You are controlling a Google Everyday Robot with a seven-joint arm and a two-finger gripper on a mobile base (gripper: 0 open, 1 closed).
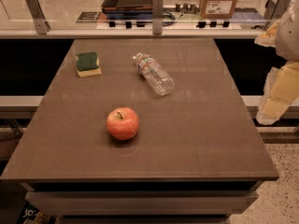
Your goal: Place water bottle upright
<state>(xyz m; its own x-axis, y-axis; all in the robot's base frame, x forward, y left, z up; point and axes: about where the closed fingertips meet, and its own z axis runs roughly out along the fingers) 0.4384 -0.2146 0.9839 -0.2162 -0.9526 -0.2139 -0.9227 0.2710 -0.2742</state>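
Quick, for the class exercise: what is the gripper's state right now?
Gripper: at the right edge, beside the table, clear of the water bottle lying on its side; it is open.

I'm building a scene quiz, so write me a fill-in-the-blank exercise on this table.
1. The water bottle lies on its ____ on the table.
2. The sponge has a ____ top and a yellow base.
3. The gripper hangs beyond the table's ____ edge.
Missing words: side; green; right.
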